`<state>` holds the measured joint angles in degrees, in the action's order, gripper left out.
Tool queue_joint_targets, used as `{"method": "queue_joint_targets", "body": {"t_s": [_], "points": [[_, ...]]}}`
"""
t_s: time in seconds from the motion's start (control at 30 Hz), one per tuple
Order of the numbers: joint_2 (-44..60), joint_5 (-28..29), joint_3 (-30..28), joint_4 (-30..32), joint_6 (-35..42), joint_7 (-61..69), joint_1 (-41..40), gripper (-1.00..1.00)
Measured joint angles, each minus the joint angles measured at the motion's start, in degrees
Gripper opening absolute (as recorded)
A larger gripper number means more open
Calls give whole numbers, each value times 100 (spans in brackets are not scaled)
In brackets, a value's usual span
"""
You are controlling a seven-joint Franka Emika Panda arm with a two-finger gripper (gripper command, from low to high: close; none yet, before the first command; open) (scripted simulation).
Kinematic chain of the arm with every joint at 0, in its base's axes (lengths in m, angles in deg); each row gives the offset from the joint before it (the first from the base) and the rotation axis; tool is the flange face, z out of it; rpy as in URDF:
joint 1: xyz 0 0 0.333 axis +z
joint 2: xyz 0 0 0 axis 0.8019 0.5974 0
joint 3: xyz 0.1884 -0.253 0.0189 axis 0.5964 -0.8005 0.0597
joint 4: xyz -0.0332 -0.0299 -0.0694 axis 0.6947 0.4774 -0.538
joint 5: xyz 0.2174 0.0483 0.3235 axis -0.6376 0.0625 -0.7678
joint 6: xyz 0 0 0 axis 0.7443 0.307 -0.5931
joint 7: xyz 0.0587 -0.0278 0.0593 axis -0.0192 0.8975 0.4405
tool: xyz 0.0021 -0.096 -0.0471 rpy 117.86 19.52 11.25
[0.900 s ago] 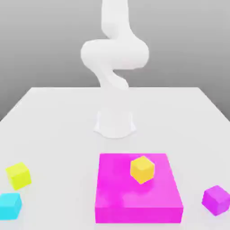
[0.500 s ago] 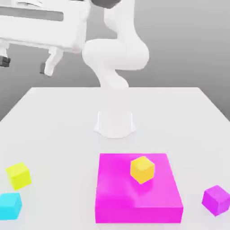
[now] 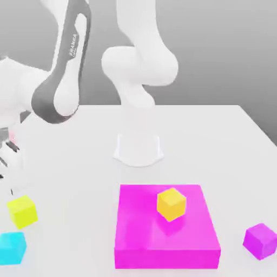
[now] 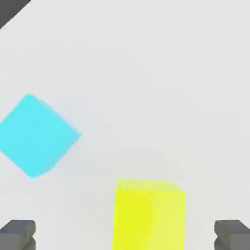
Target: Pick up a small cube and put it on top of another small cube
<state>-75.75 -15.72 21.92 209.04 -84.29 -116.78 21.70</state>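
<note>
The small lime-yellow cube (image 3: 22, 211), plain and matte, is being seen resting on the white bench (image 3: 70, 157) near the exterior view's left edge, its faces turned slightly askew. In the hand view the gripper (image 4: 125, 234) is being held wide open and empty, its dark fingertips (image 4: 18, 233) flanking the cube without contact. A cyan cube (image 3: 12, 247) is lying just beside. The purple cube (image 3: 261, 241) is sitting well apart, beyond the magenta block (image 3: 166, 232) carrying an orange-yellow cube (image 3: 171, 203).
</note>
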Motion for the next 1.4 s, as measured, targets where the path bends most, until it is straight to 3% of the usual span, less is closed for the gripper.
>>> {"method": "queue_joint_targets", "body": {"t_s": [0.13,0.17,0.4,0.6,1.27,1.4], "points": [[825,-415,356,-124,-644,303,-313,0],[986,-465,421,-152,-775,343,-367,-100],[1001,-457,443,-155,-787,335,-390,-100],[-14,67,224,17,53,-142,-117,-100],[-148,931,2682,-764,1028,-4222,3646,-100],[428,1443,2895,-1093,787,-5185,4468,-100]]}}
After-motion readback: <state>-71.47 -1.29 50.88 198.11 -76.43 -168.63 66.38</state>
